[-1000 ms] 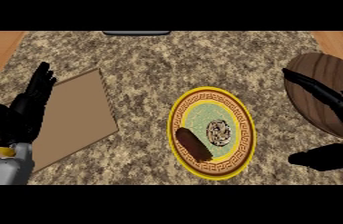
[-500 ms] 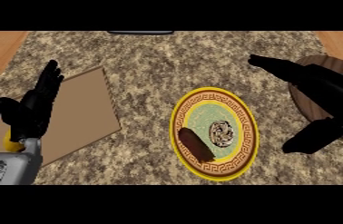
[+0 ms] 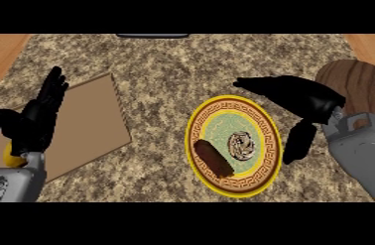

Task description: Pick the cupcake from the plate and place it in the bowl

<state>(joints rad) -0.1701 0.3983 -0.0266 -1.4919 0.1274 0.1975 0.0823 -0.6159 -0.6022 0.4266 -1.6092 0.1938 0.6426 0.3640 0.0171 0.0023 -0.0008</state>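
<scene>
Your right hand (image 3: 304, 97) hovers just beyond the right rim of the plate (image 3: 196, 121), fingers held together and pointing left and thumb hanging down, holding nothing. One cupcake (image 3: 241, 144) sits a little right of the plate's centre, with one dark brown oblong item (image 3: 213, 157) lying beside it toward the plate's near-left rim. One plate rests near the middle of the worktop (image 3: 183, 65). One wooden bowl (image 3: 351, 85) shows at the worktop's right edge, partly hidden behind your arm. This looks like the reach step: next, you likely need to lower the hand over the cupcake and close around it. Your left hand (image 3: 36, 122) rests open at the left edge, over one brown board (image 3: 88, 125).
</scene>
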